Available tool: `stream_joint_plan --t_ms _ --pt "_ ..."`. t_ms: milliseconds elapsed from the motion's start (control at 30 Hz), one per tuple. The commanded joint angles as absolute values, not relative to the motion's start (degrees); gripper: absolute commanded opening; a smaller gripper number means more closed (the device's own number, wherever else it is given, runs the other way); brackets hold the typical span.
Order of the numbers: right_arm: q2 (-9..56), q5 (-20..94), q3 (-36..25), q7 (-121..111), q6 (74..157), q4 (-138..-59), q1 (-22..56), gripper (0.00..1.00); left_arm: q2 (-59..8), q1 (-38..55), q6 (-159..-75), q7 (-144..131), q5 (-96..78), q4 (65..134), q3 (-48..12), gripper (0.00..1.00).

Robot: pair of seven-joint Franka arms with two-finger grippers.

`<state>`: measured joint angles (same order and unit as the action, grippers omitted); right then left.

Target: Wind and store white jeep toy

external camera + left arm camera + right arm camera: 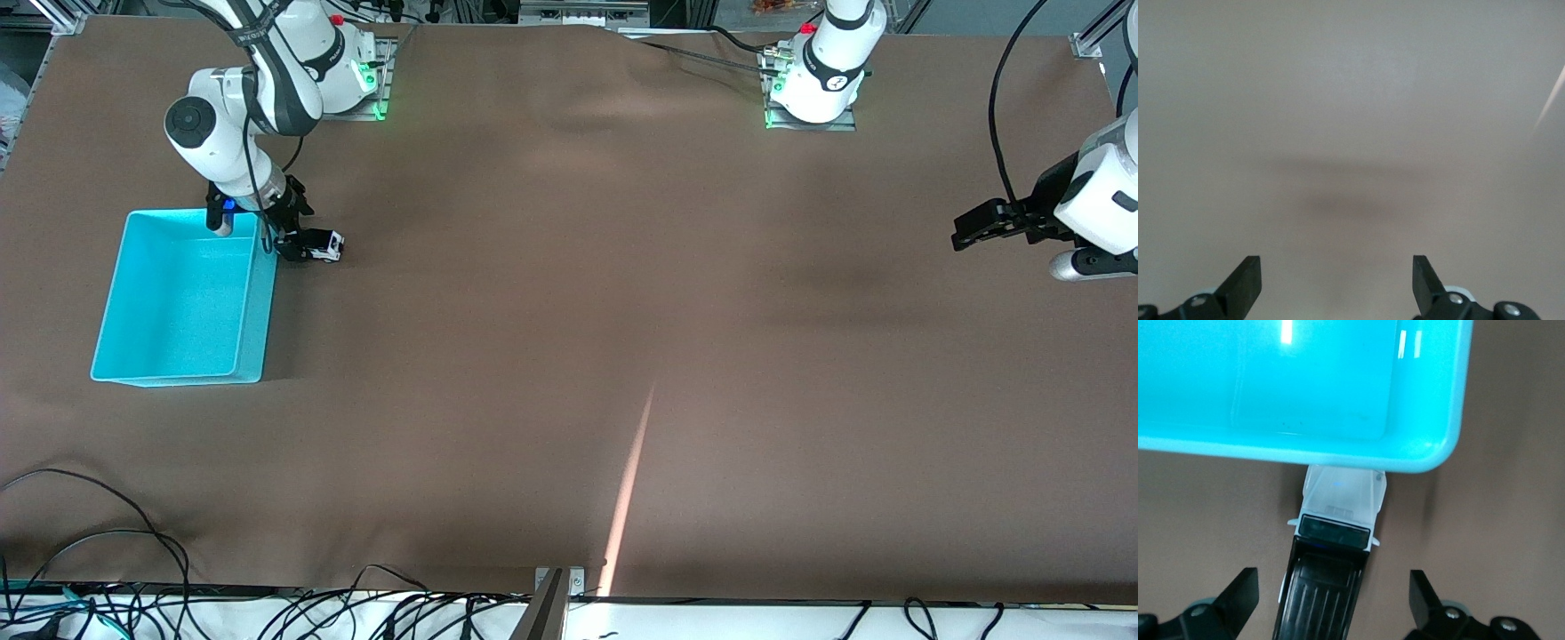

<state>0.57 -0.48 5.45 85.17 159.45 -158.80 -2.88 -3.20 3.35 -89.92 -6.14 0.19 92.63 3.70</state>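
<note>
The right gripper hangs open over the white jeep toy, beside the turquoise bin. The left gripper waits open above bare tabletop.

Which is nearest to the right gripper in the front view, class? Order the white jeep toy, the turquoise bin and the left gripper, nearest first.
1. White jeep toy: directly under the open right gripper, on the table beside the bin.
2. Turquoise bin: its rim is just beside the jeep, at the right arm's end.
3. Left gripper: open, waiting over the left arm's end.
</note>
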Motion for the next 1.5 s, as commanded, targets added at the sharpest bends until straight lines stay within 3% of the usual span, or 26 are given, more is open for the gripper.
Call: stream_joint_plan --t_ms 0,334,401,534,567,801,1469 --pt "2.2 -2.0 5.7 86.5 163.0 -159.9 -3.8 1.0 -3.6 3.3 -90.0 -5.8 -1.8 91.8 3.9 1.0" --pt "3.8 -2.1 5.7 86.4 164.4 -159.8 -3.8 0.98 -4.4 3.4 -89.6 -4.8 -1.6 88.9 3.1 1.0" --pt "3.7 -2.1 5.7 86.5 164.4 -159.8 -3.8 0.77 -4.5 3.3 -89.6 -4.8 -1.7 88.6 3.1 1.0" --pt "3.3 -2.2 5.7 86.7 164.4 -159.7 -3.8 0.05 -4.5 3.3 -89.6 -4.7 -1.5 88.7 3.1 1.0" --pt "3.0 -2.2 5.7 86.7 164.5 -159.6 -3.8 0.0 -4.5 3.3 -89.6 -4.7 -1.4 88.6 3.1 1.0" --pt "-0.2 -2.3 7.6 90.8 163.4 -156.0 -3.7 0.0 -4.5 3.3 -89.6 -4.7 -1.2 88.7 3.1 1.0" --pt "-1.1 -2.0 11.6 77.9 137.7 -135.7 -4.0 0.0 -4.3 3.1 -89.6 -4.7 -1.0 88.2 3.3 1.0"
